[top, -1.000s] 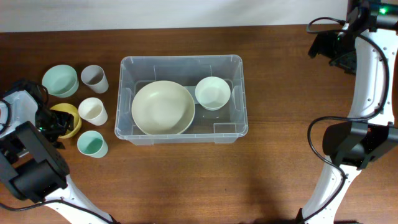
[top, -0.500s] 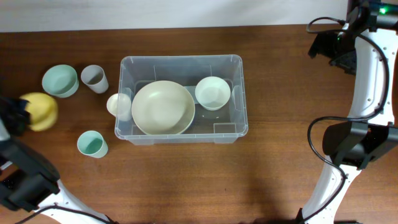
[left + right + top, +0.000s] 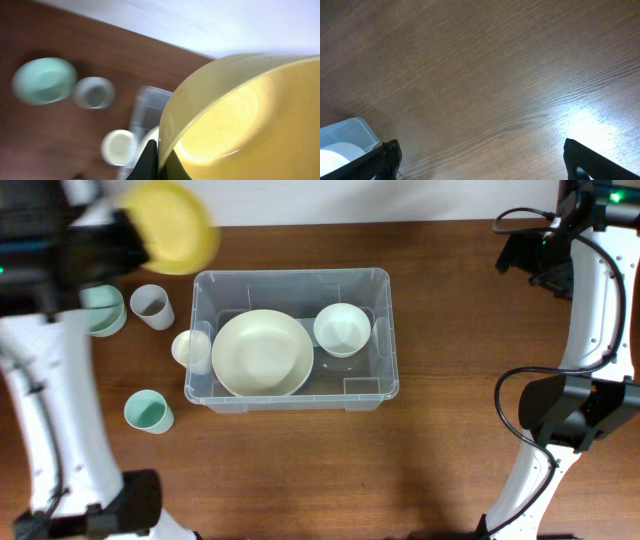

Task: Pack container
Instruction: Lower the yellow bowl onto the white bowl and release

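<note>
Overhead view only: the whole container (image 3: 290, 274), in the middle of the frame on the brown tabletop (image 3: 450, 430). Open side up toward the camera, long axis running left to right across the frame, short walls facing left and right. Inside, a large cream bowl (image 3: 262, 353) in the left part and a small white bowl (image 3: 342, 329) in the upper right part, just beside each other. Against the outside of the left wall, a cream cup (image 3: 190, 350) on its side. Further left, a grey cup (image 3: 152, 307), a teal bowl (image 3: 100, 315) partly hidden under the left arm, and lower down a teal cup (image 3: 148, 411), apart from the rest. In the upper left of the frame, blurred, a yellow bowl (image 3: 175, 225), just beyond the upper left corner of the container.

Left wrist view only: the grip itself. Left claw (image 3: 155, 162) at the bottom edge, clamped together on the rim of the yellow bowl, with the bowl tilted and its inside turned to the camera. Behind it, blurred, the teal bowl, the grey cup, the cream cup and one corner of the container.

Right wrist view: right claw (image 3: 480, 150) wide apart, one finger at each lower corner of the frame, only bare tabletop between them. At the lower left, one rounded corner of the container.
</note>
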